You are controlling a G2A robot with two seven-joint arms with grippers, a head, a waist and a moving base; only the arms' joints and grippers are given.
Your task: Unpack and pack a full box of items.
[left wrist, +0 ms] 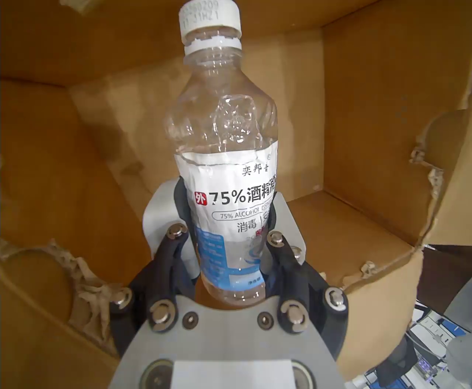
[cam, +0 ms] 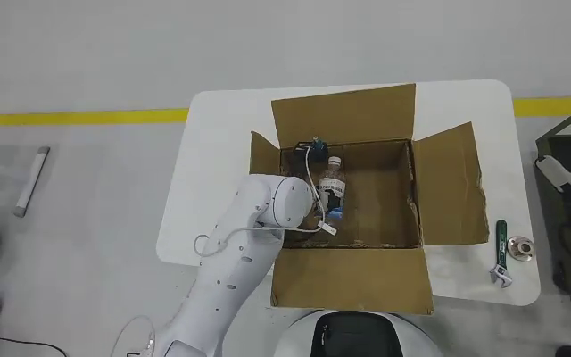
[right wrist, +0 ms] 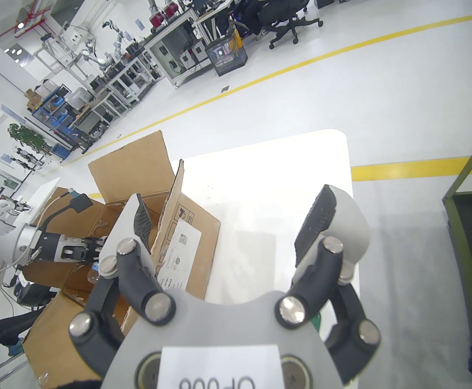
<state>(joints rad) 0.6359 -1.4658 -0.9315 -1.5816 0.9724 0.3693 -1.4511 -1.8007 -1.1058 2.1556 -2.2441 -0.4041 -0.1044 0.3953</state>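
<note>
Left wrist view: left claw (left wrist: 228, 224) closed on the bottle (left wrist: 221, 129) at its label, inside the box (left wrist: 387, 110) by its left wall. Right claw (right wrist: 236, 232) gaped, empty. Likely packing; next, let go and withdraw, clearing flaps.

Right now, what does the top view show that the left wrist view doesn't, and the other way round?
Top view: the green wrench and a round metal part on the white table beside the box, its flaps open. Left wrist view: the left gripper shut on the bottle at its labelled lower half, its white cap, torn handle holes in the walls. Both: the bottle inside the cardboard box.
</note>
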